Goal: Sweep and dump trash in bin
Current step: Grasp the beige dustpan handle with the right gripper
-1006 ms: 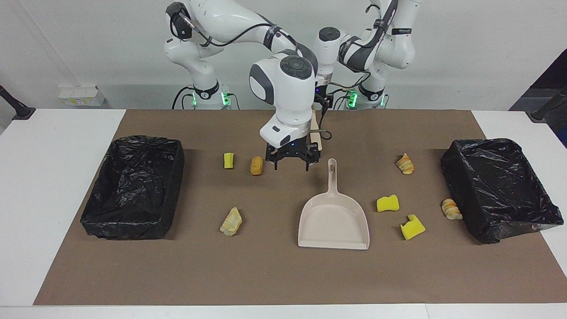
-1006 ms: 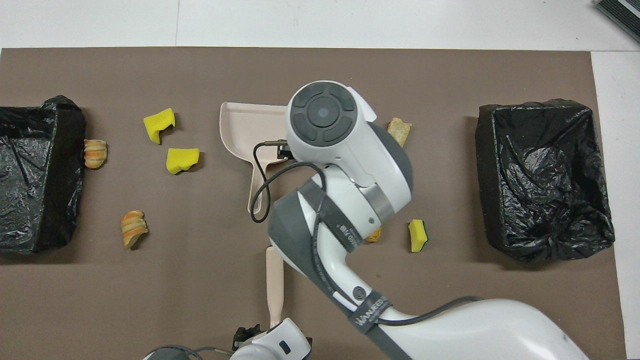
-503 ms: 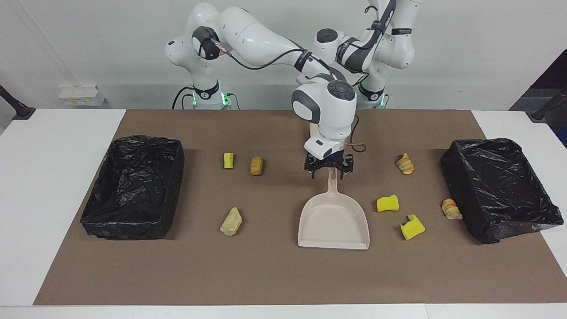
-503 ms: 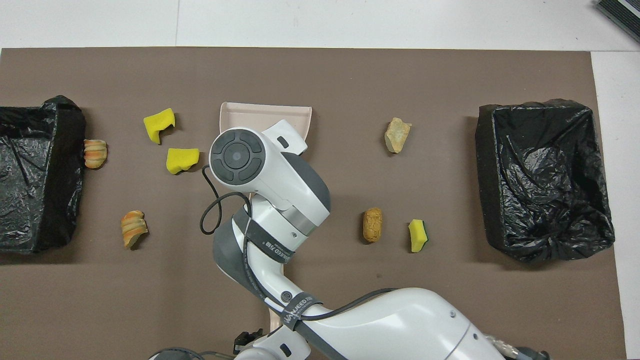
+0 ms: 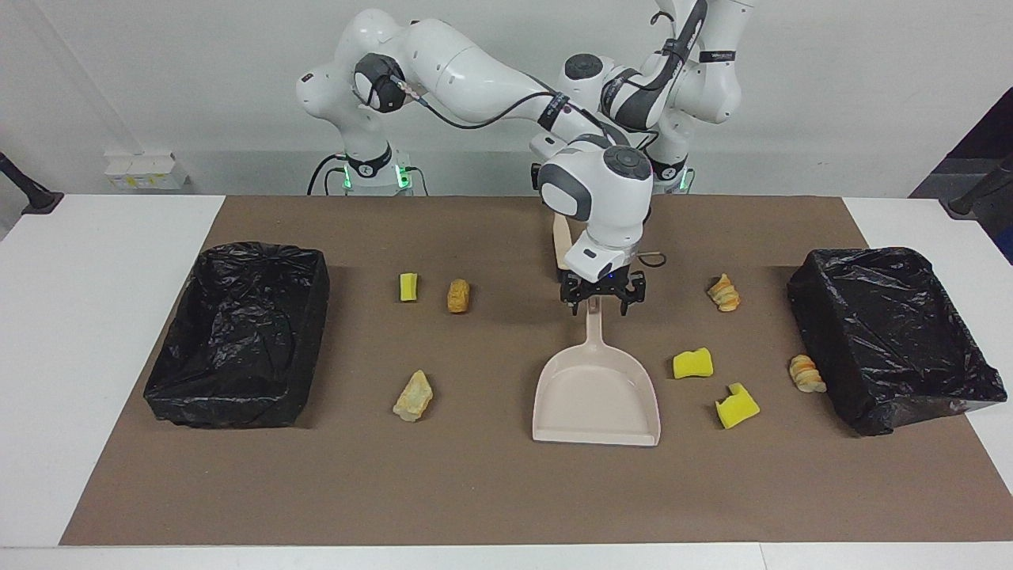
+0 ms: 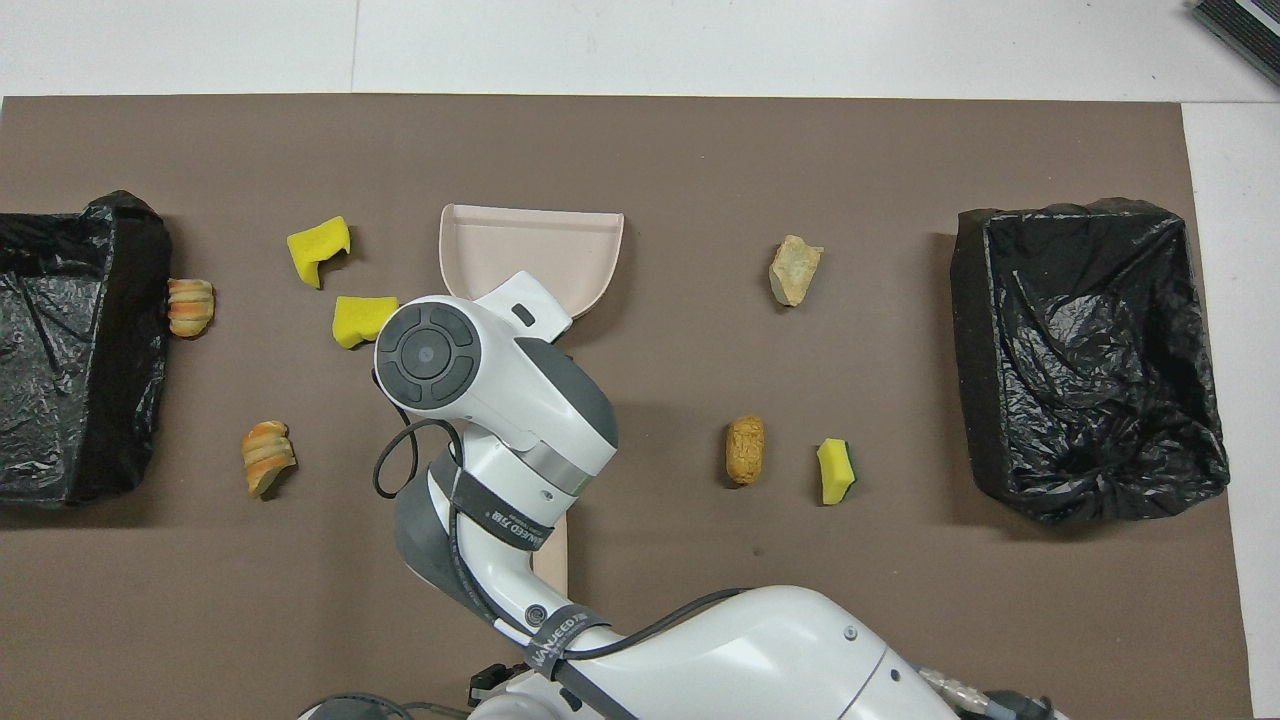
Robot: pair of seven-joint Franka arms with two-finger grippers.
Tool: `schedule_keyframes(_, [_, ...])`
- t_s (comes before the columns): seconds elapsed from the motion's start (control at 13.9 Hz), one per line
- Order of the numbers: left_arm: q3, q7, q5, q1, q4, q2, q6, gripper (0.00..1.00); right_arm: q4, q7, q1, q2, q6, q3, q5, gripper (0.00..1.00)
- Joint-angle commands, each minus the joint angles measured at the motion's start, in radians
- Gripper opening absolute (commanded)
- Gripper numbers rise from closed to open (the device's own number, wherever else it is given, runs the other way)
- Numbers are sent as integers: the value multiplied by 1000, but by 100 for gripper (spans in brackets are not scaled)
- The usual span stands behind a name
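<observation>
- Trash [image 5: 692, 362] lies in seven light, soft crumbs around my dustpan [image 5: 596, 394], four toward the left arm's bin [image 5: 890, 336], three toward the other bin [image 5: 237, 344].
- Right gripper [image 5: 603, 305] hovers over the stiff dustpan handle, fingers spread; I judge that the place to pinch.
- Left gripper [image 6: 490, 685] waits by the brush [image 5: 561, 237]; its fingers I cannot tell.

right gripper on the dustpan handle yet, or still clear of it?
Cannot tell. In the facing view the right gripper sits at the tip of the dustpan handle, with no plain gap or contact; the overhead view has the arm covering it.
</observation>
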Motion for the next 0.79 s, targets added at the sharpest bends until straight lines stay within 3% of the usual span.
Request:
schedule_keyframes(0.0, [9, -20, -10, -19, -20, -8, 6, 28, 6, 32, 0, 5, -10, 3, -22, 100])
schedule_keyframes(0.07, [11, -14, -10, -16, -20, -8, 3, 6, 0, 32, 0, 4, -8, 3, -22, 97])
schedule_keyframes(0.14, [11, -14, -10, -14, -20, -8, 0, 0, -3, 32, 0, 4, 0, 4, -15, 93])
schedule_keyframes(0.29, [11, -14, -10, -11, -20, -8, -4, 0, -5, 33, 0, 4, 4, 4, -2, 84])
schedule_keyframes(0.72, [16, -13, -8, 13, -13, -55, -108, 0, -49, 41, -6, -2, 29, 3, 41, 78])
